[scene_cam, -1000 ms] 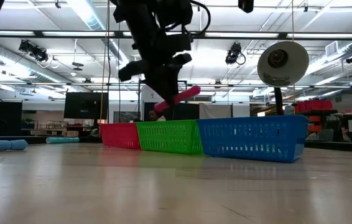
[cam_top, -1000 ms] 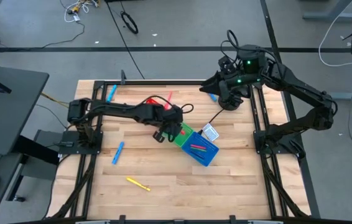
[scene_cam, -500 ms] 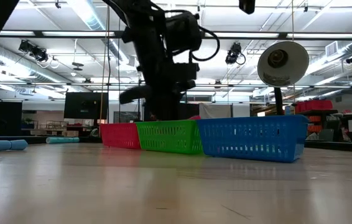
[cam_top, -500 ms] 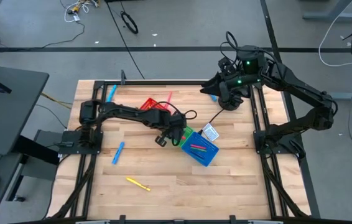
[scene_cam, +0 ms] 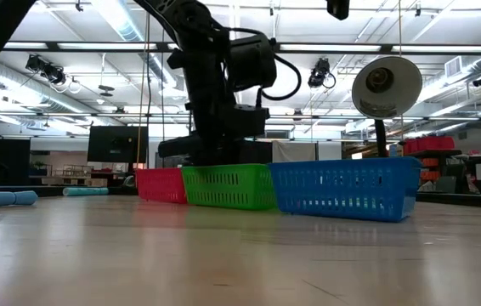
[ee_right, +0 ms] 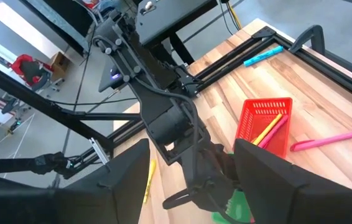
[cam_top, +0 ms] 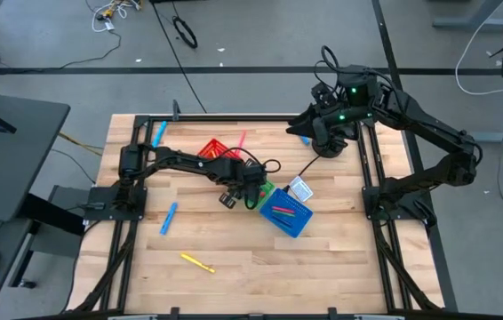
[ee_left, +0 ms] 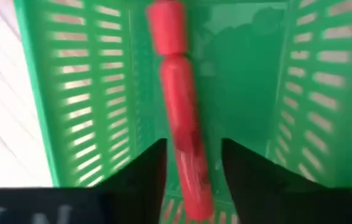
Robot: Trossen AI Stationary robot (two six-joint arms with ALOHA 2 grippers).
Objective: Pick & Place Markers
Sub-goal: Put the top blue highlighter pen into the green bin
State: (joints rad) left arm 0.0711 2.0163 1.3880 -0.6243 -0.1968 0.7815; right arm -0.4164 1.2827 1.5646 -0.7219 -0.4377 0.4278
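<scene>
My left gripper (cam_top: 250, 188) points steeply down into the green bin (ee_left: 244, 81), the middle one of a row with the red bin (cam_top: 216, 149) and the blue bin (cam_top: 289, 216). In the left wrist view its fingers stand apart, with a red marker (ee_left: 179, 106) lengthwise between them over the bin's floor. In the low view the green bin's wall (scene_cam: 228, 187) hides the fingertips. My right gripper (ee_right: 191, 186) waits open, raised over the table's far right (cam_top: 309, 124). Loose markers lie on the table: blue (cam_top: 160, 132), blue (cam_top: 169, 218), yellow (cam_top: 196, 262), pink (cam_top: 241, 140). My left gripper has the red marker's near part (ee_left: 191, 168) between its two fingers, which come from above and lie along it. A narrow gap shows between the marker and one finger (ee_left: 238, 168). Whether the other finger touches it, I cannot tell.
The red bin holds a yellow and a pink marker (ee_right: 269, 127), and the blue bin holds several. A small white card (cam_top: 299, 188) lies beside the blue bin. Black frame rails (cam_top: 371, 169) run along the table's edges. Bare wood lies toward the near edge.
My left gripper has sunk toward the table and tipped more steeply down, carrying the red marker from above the bins into the green bin, whose wall now hides it in the low view.
</scene>
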